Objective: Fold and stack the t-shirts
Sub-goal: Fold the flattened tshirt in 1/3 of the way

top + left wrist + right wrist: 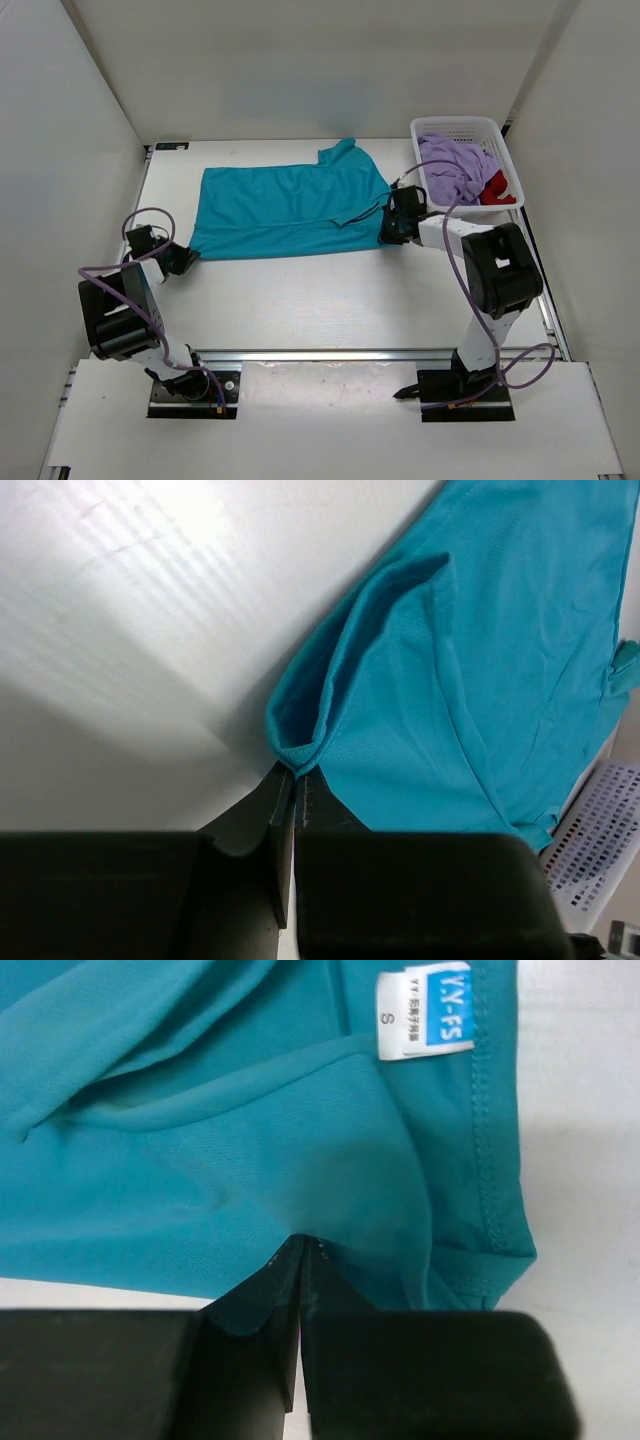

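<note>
The teal-turquoise soft cloth t-shirt [285,205] lies spread on the white tabletop [330,300] beside the white plastic lattice basket [497,130]. The right gripper [303,1245] has its jaws clamped on the shirt's basket-side edge, and the left gripper [293,775] on the corner farthest from the basket. Such thin pinches may slip under uneven pulling.

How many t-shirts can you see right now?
3: the teal t-shirt spread on the table, the lavender t-shirt and the red t-shirt in the basket; more may be hidden underneath.

Teal t-shirt [285,208], lavender t-shirt [450,168], red t-shirt [497,188]: all are noted plain. Basket [455,124]: white lattice. Label [425,1010]: white, blue.
</note>
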